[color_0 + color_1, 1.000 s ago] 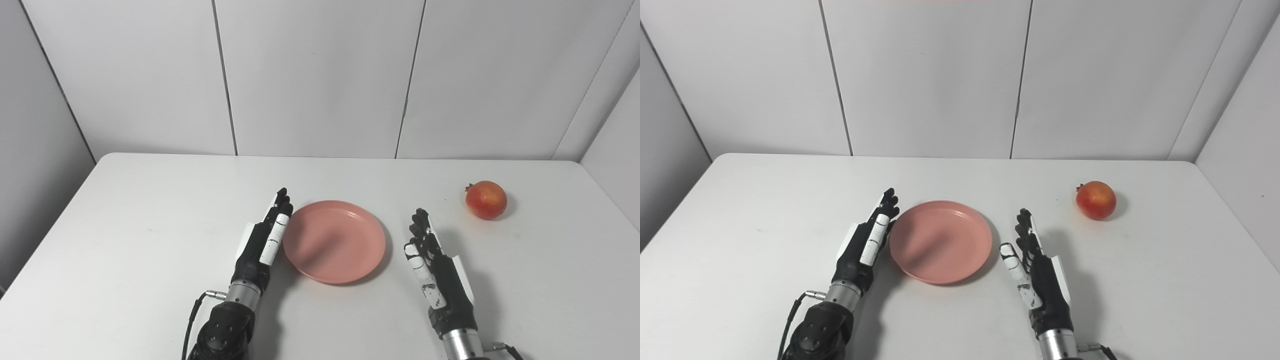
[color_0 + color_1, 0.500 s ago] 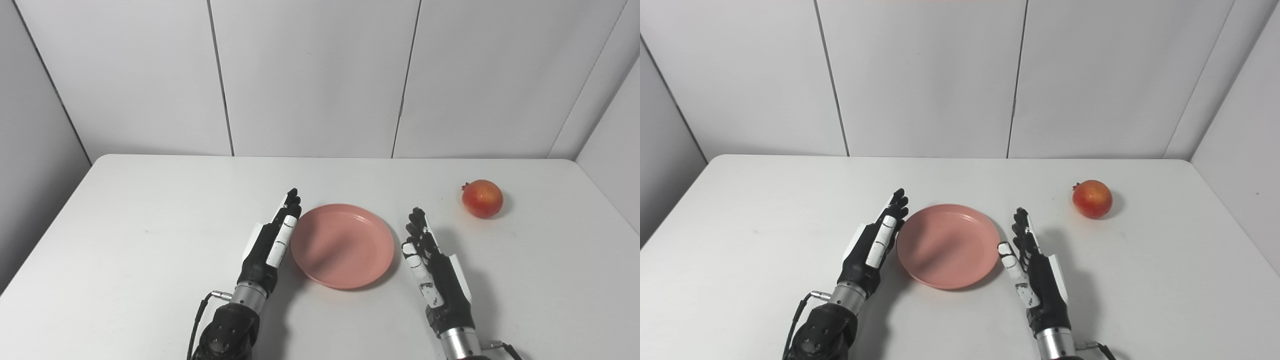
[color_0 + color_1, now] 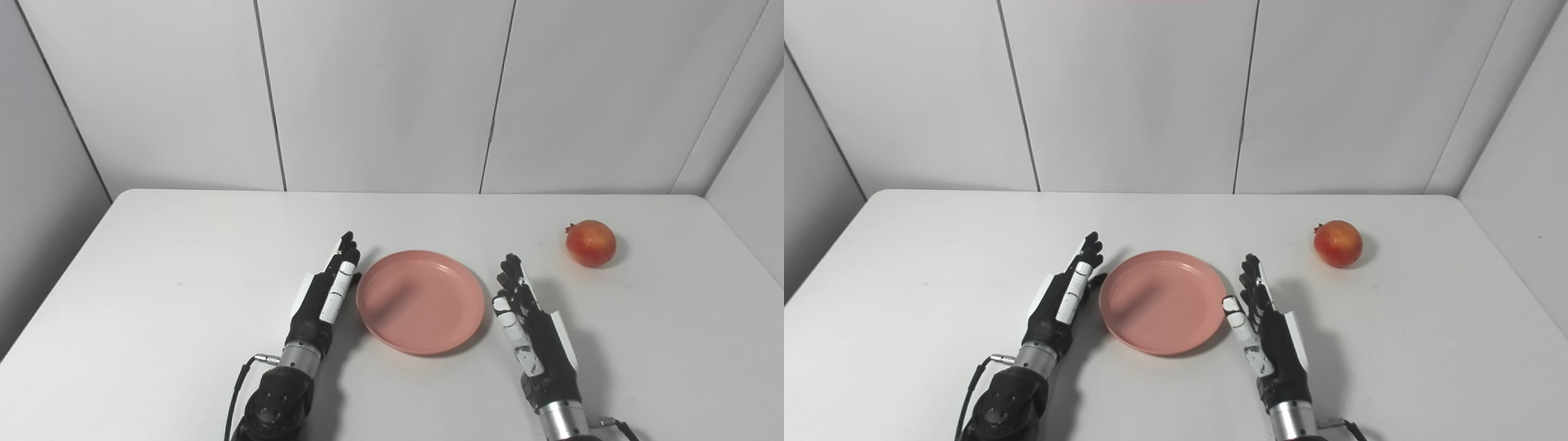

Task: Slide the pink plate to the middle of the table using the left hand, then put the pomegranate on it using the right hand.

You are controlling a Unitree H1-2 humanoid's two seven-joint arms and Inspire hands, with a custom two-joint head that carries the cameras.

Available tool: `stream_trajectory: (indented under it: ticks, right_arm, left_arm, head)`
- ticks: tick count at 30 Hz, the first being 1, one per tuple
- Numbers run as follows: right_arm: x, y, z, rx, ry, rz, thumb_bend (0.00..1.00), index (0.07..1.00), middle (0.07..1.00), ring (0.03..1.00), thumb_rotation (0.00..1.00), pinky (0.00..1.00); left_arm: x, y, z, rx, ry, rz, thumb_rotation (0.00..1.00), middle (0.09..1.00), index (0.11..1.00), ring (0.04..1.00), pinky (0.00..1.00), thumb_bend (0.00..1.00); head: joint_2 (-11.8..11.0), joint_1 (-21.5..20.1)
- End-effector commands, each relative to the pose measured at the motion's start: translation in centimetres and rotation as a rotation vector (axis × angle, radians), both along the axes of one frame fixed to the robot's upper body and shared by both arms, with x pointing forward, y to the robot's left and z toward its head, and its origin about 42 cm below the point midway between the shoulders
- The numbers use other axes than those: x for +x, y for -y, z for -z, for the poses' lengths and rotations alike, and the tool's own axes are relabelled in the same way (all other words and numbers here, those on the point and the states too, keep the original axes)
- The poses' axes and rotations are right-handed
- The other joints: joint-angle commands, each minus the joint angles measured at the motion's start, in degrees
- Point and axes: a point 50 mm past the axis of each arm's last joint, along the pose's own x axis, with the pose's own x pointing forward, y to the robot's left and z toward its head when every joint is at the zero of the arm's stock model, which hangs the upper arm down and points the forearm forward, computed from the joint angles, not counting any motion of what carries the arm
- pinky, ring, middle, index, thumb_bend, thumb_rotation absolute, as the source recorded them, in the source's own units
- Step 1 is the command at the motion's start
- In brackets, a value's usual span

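The pink plate (image 3: 420,300) lies mid-table between both flat, empty hands, the left hand (image 3: 324,291) just beside, perhaps off, its rim after pushing, the right hand (image 3: 530,324) unclenched nearer the pomegranate (image 3: 590,243) beyond.

Pink plate (image 3: 420,301) smooth matt plastic; table (image 3: 153,294) matt white.

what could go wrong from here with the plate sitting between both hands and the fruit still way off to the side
1. The open right hand stands close beside the round pink plate; starting its reach could nudge the plate.
2. The round red pomegranate lies loose on the white table near the right edge; a glancing touch might roll it off.
3. The open left hand next to the plate's rim could bump it when withdrawing.
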Motion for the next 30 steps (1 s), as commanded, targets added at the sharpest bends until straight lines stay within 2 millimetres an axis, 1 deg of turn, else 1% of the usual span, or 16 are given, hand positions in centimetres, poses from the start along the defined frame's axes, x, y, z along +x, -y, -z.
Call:
stream_trajectory:
  ticks: [1,6,10,12,14,15,17,19,20,21,22,24,27,28,30]
  right_arm:
    - [0.7,-0.2,-1.8,0.003,0.074,-0.008,0.64,0.998,1.000,0.994,0.83,1.00]
    - [0.8,0.1,-2.1,-0.001,0.085,-0.008,0.64,0.998,1.000,0.999,0.85,1.00]
    - [1.0,0.6,-2.5,-0.007,0.084,-0.012,0.66,1.000,1.000,1.000,0.87,1.00]
    - [1.3,1.0,-3.0,0.002,0.107,-0.009,0.65,1.000,1.000,1.000,0.85,1.00]
    - [1.7,1.5,-3.5,-0.002,0.143,-0.001,0.61,1.000,1.000,1.000,0.82,1.00]
    - [1.9,1.8,-3.8,-0.029,0.163,0.014,0.61,1.000,1.000,1.000,0.82,1.00]
    - [2.4,2.5,-4.5,-0.074,0.188,0.048,0.62,1.000,1.000,1.000,0.86,1.00]
    - [2.9,3.6,-5.4,-0.118,0.198,0.073,0.65,1.000,1.000,1.000,0.85,1.00]
    - [3.3,4.3,-5.9,-0.136,0.195,0.093,0.64,1.000,0.999,1.000,0.83,1.00]
    - [3.5,4.7,-6.2,-0.147,0.192,0.107,0.64,1.000,0.996,1.000,0.79,1.00]
    - [3.8,5.5,-6.7,-0.203,0.205,0.141,0.63,1.000,0.996,1.000,0.78,1.00]
    - [4.1,6.8,-7.6,-0.288,0.232,0.195,0.64,0.988,0.973,0.961,0.78,0.94]
    - [4.6,8.4,-8.6,-0.367,0.254,0.247,0.63,0.969,0.952,0.939,0.75,0.93]
    - [4.8,9.1,-9.1,-0.396,0.259,0.266,0.63,0.970,0.954,0.944,0.74,0.94]
    - [5.1,10.2,-10.0,-0.432,0.266,0.302,0.65,0.958,0.946,0.935,0.70,0.92]
  left_arm:
    - [1.4,0.6,-2.5,-0.023,0.128,-0.009,1.00,0.971,0.964,0.955,0.93,0.71]
    - [2.0,0.3,-2.5,-0.009,0.137,-0.010,1.00,0.975,0.973,0.951,0.92,0.72]
    - [2.2,0.3,-2.4,-0.003,0.132,-0.018,1.00,0.976,0.977,0.951,0.93,0.72]
    - [2.3,0.5,-2.3,-0.008,0.128,-0.019,1.00,0.975,0.975,0.950,0.93,0.72]
    - [2.4,0.6,-2.2,-0.010,0.125,-0.016,1.00,0.974,0.973,0.951,0.93,0.71]
    - [2.5,0.7,-2.1,-0.014,0.124,-0.010,1.00,0.975,0.974,0.952,0.93,0.71]
    - [2.5,0.9,-2.0,-0.023,0.123,0.002,1.00,0.986,0.982,0.969,0.94,0.69]
    - [2.4,1.0,-1.8,-0.022,0.117,0.005,1.00,0.987,0.982,0.969,0.94,0.68]
    - [2.3,1.1,-1.7,-0.020,0.110,0.009,1.00,0.988,0.983,0.970,0.94,0.68]
    - [2.3,1.1,-1.7,-0.019,0.104,0.013,1.00,0.992,0.986,0.974,0.95,0.68]
    - [2.2,1.2,-1.6,-0.016,0.095,0.024,1.00,0.993,0.987,0.974,0.95,0.68]
    - [2.1,1.3,-1.4,-0.018,0.085,0.042,1.00,0.999,0.997,0.984,0.96,0.70]
    - [1.8,1.5,-1.3,-0.039,0.074,0.057,1.00,1.000,1.000,0.995,0.98,0.71]
    - [1.7,1.6,-1.2,-0.044,0.070,0.062,1.00,1.000,0.998,0.996,0.98,0.71]
    - [1.5,1.8,-1.0,-0.052,0.065,0.081,1.00,1.000,1.000,1.000,1.00,0.72]
  head:
    - [0.0,0.0]
    - [0.0,-0.3]
    - [0.0,-0.4]
    - [-0.1,-1.0]
    - [-0.2,-1.4]
    - [-0.3,-1.7]
    - [-0.3,-1.8]
    - [-0.3,-2.0]
    - [-0.6,-3.1]
    - [-0.6,-3.1]
    - [-0.7,-3.6]
    - [-0.9,-4.0]
    - [-1.2,-4.5]
    - [-1.2,-4.7]
    - [-1.5,-5.5]
